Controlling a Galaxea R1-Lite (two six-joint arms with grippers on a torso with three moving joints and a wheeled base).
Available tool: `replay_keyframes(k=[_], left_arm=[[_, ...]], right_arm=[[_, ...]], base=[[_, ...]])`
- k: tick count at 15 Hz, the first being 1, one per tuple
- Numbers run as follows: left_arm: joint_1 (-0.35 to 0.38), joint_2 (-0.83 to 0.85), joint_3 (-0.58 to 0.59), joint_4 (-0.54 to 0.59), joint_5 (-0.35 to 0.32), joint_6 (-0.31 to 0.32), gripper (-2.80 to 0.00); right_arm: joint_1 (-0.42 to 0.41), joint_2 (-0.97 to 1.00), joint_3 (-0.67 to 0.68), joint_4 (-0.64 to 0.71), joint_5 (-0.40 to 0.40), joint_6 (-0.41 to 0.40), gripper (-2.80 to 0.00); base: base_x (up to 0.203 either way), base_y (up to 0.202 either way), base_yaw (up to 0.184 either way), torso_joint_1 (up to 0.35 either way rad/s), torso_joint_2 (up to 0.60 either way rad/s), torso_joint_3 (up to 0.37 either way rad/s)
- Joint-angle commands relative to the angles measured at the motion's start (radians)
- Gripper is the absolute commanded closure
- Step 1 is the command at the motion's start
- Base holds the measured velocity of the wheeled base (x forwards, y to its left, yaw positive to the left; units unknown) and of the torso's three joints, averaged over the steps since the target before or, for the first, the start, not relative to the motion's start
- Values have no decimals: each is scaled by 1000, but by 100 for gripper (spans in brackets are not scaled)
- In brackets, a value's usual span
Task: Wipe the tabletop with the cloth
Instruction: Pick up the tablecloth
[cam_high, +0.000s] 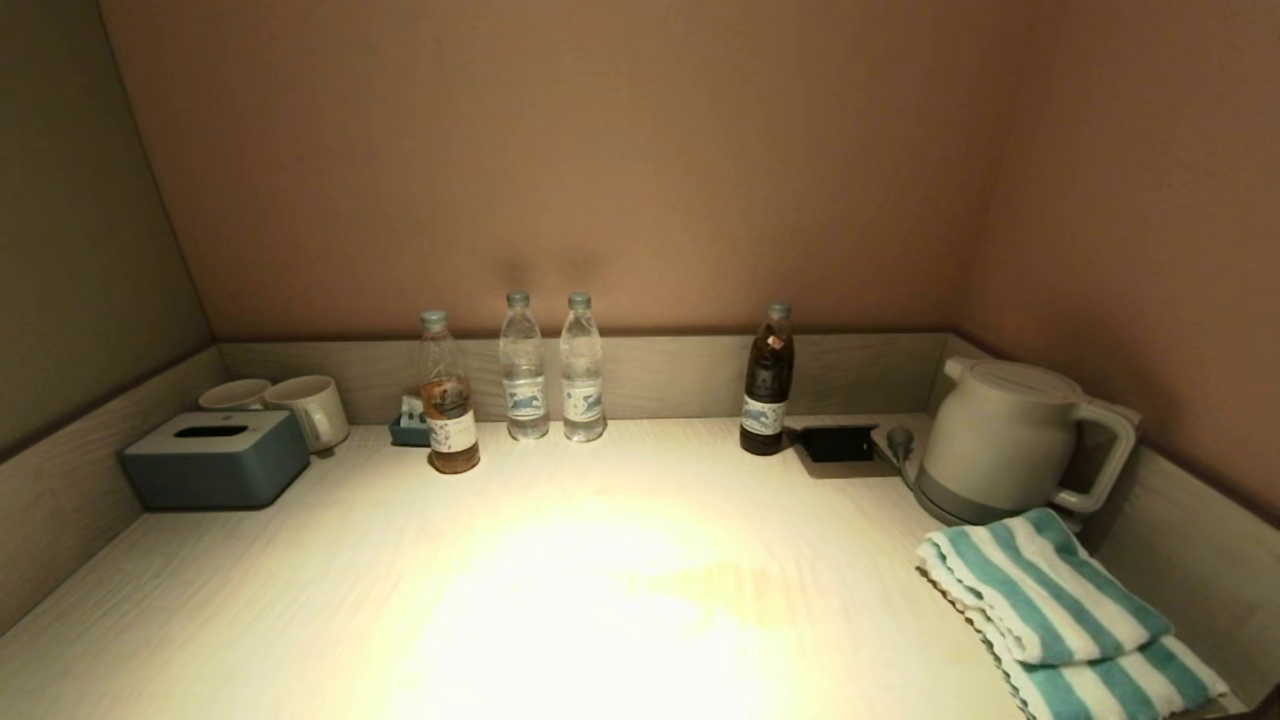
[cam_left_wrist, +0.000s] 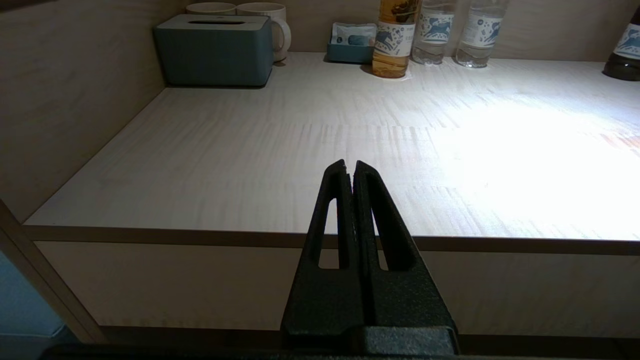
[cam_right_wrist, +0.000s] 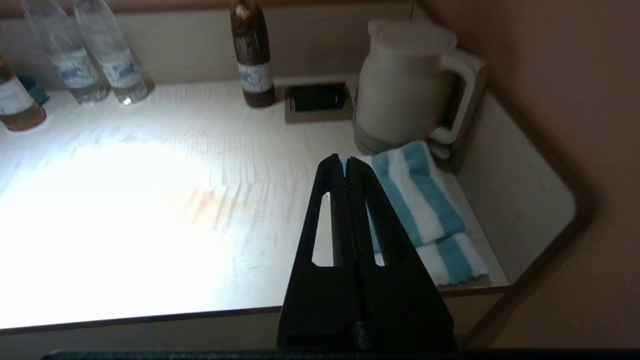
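counter (cam_high: 600, 560): pale wood, brightly lit at centre, walled on three sides | kettle (cam_high: 1000, 440): back right corner | cloth (cam_high: 1060, 600): you see it folded, teal-striped, at the counter's right front, just before the kettle | right claw (cam_right_wrist: 346, 162): closed, empty, off the front edge near the cloth | left claw (cam_left_wrist: 349, 167): closed, empty, off the front edge

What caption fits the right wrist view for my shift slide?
Right claw, shut, hovers off the tabletop's front edge, facing the folded striped cloth beside the kettle.
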Motion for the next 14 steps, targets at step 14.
replay_keyframes(k=[14], left_arm=[[0,2,0,0,0,-1,0]], right_arm=[[-120,1089,-414,228,2,204,0]], base=[[0,0,0,0,0,0]])
